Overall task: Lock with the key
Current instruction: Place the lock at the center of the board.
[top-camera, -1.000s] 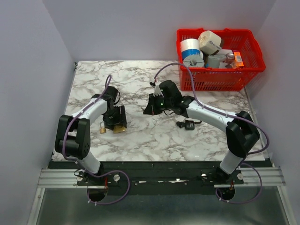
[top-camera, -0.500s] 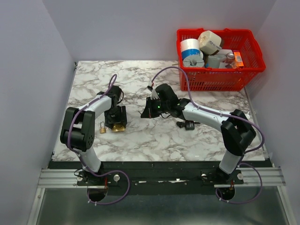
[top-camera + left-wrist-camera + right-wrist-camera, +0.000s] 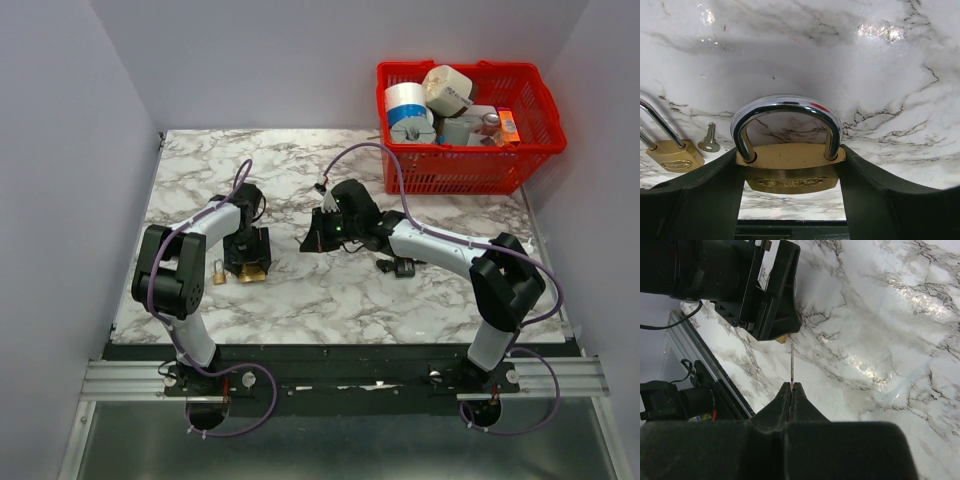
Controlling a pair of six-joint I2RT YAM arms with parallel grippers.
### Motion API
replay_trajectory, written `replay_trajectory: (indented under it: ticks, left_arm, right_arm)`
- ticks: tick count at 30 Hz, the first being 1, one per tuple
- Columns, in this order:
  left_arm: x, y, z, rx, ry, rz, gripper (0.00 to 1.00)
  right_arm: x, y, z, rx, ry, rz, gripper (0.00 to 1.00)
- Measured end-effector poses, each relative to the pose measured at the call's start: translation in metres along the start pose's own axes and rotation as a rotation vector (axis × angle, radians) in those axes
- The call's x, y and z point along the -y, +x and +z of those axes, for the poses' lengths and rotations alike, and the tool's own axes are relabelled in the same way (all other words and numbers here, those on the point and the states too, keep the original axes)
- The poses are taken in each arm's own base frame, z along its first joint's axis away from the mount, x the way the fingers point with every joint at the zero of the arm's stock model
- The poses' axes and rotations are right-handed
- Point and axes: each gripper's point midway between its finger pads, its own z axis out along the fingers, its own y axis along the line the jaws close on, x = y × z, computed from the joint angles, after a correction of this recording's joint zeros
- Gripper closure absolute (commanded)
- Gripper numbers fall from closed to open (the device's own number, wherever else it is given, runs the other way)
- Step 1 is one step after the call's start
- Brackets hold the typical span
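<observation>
My left gripper [image 3: 246, 262] [image 3: 791, 155] is shut on the body of a brass padlock [image 3: 253, 272] [image 3: 790, 172], one finger on each side, with the chrome shackle pointing away from the wrist over the marble. My right gripper [image 3: 313, 240] [image 3: 791, 386] is shut on the key [image 3: 791, 365], a thin metal blade seen edge-on that sticks out beyond the fingertips. The blade points toward the left gripper [image 3: 767, 295], a short gap away. A sliver of the brass padlock [image 3: 783, 338] shows under that gripper.
A smaller brass padlock [image 3: 674, 157] [image 3: 218, 270] with a closed shackle lies left of the held one, a loose silver key [image 3: 708, 143] beside it. A small black object [image 3: 398, 266] lies under the right forearm. A red basket [image 3: 462, 168] full of items stands at the back right.
The left arm's elbow has swung inward while its gripper stayed over the padlock. My right gripper has shifted slightly left toward the left gripper, still holding the key.
</observation>
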Motion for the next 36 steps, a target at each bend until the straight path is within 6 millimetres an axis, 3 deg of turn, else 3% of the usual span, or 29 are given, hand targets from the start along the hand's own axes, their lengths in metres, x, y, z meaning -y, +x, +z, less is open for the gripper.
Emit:
replay_trajectory:
  ticks: [4,7,12,21,25,36]
  left_arm:
    - [0.0,0.0001,0.0003,0.0,-0.003,0.003,0.52]
    - [-0.0001,0.0001,0.0003,0.0,-0.004,0.003,0.39]
    - [-0.0005,0.0007,0.0008,0.0,-0.006,0.003,0.3]
    - [-0.0011,0.002,0.0006,0.01,-0.004,0.004,0.25]
    - [-0.0032,0.0017,0.0011,0.014,-0.016,0.005,0.11]
    - [-0.0078,0.0089,0.0012,0.007,-0.028,0.005,0.09]
  right_arm:
    - [0.0001,-0.0001,0.0,0.0,0.001,0.0,0.99]
    - [0.0006,0.0004,0.0001,0.0,0.002,0.0,0.99]
    - [0.003,0.0025,0.0004,-0.003,0.009,0.002,0.99]
    - [0.0041,0.0021,0.0006,0.0,0.015,0.002,0.99]
    - [0.0042,0.0021,0.0006,0.0,0.015,0.002,0.99]
    - [0.0043,0.002,0.0007,0.001,0.016,0.002,0.99]
